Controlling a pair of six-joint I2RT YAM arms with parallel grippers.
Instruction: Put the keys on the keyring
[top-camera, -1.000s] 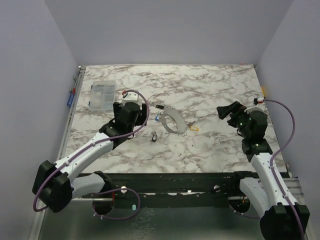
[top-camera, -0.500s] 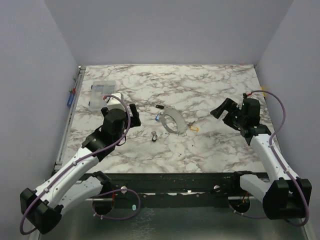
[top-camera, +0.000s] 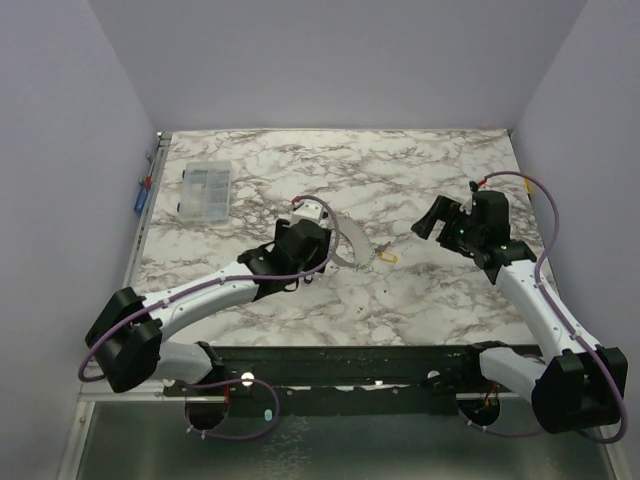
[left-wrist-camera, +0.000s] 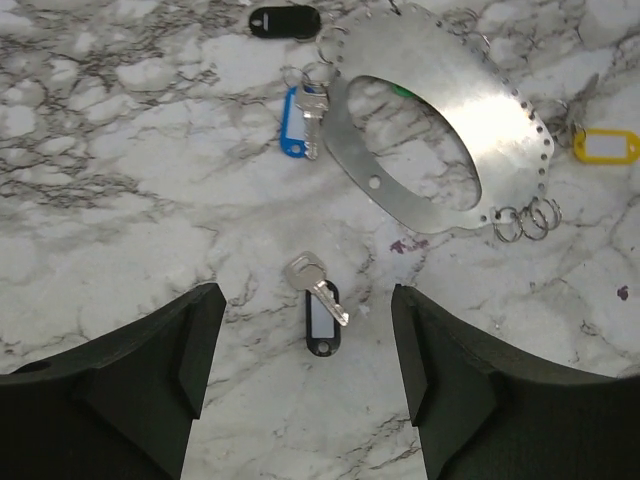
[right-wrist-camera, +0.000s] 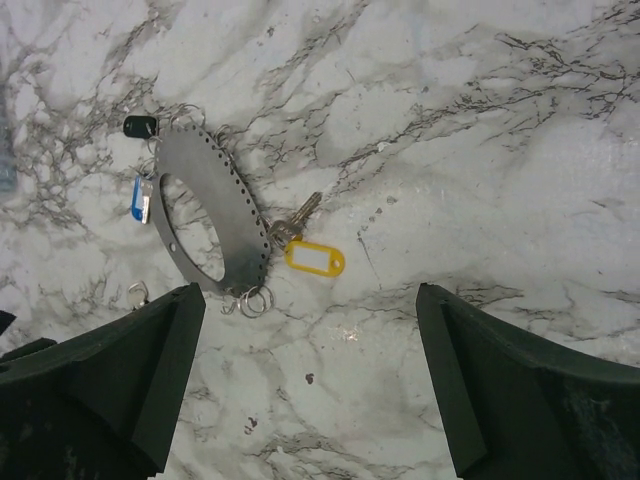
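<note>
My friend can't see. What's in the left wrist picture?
The open left claw hangs above a key with a black tag on the marble table. Farther off lies the metal keyring, with a blue-tagged key and a yellow tag by its edges.

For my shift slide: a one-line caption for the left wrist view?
Open left gripper hovers over a loose black-tagged key, the metal keyring lying just beyond.

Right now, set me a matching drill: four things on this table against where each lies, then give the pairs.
1. blue-tag key
2. yellow-tag key
3. loose black-tag key
4. compartment box

A. far left corner of the table
B. right side of the keyring
C. before the left tool, apart from the keyring
D. left edge of the keyring

Pairs: 1-D, 2-B, 3-C, 4-A.
</note>
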